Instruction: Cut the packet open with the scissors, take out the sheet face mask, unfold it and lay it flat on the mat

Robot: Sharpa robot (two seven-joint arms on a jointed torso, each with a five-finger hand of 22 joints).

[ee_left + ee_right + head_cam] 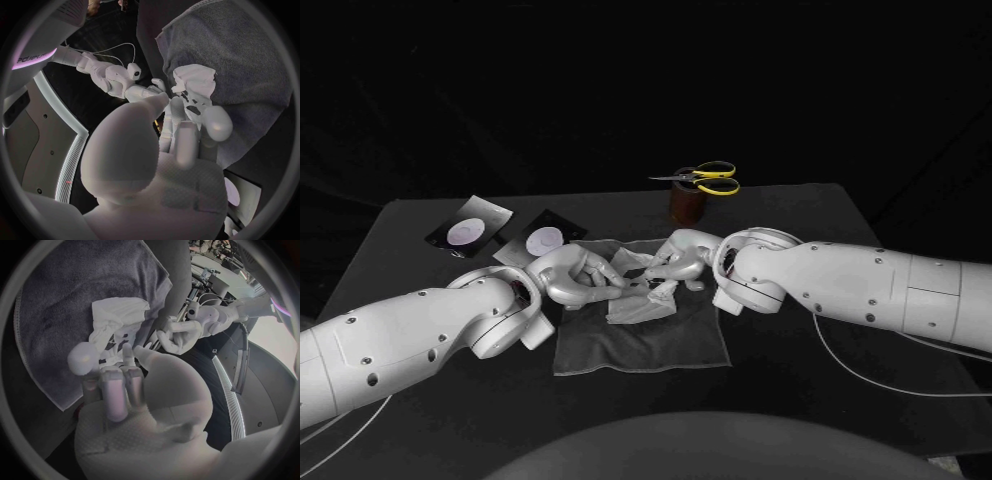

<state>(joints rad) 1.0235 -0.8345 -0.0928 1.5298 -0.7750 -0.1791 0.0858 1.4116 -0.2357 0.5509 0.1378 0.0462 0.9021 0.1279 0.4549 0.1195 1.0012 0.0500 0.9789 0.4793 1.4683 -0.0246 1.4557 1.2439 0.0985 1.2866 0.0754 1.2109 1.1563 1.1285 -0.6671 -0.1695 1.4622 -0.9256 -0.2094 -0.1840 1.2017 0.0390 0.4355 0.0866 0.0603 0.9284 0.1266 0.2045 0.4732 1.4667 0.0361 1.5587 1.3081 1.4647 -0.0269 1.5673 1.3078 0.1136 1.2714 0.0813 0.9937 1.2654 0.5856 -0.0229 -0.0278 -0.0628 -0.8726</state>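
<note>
L hand (pixel 577 276) and R hand (pixel 681 262) meet over the grey mat (pixel 653 348) - each pinches the crumpled white sheet mask (pixel 643 302), bunched up, not flat. Scissors (pixel 705 178) lie across the top of a brown holder (pixel 687 206) at the back; 2 dark packets (pixel 472 232) lie beside the mat.

A robot lab — black table (pixel 646 395), black backdrop (pixel 516 80).

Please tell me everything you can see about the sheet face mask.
The sheet face mask is thin, white and soft-looking, partly folded and crumpled, with dark openings in it. It hangs low over the grey mat; whether it touches it is unclear. The left robot hand and the right robot hand both pinch it.
</note>
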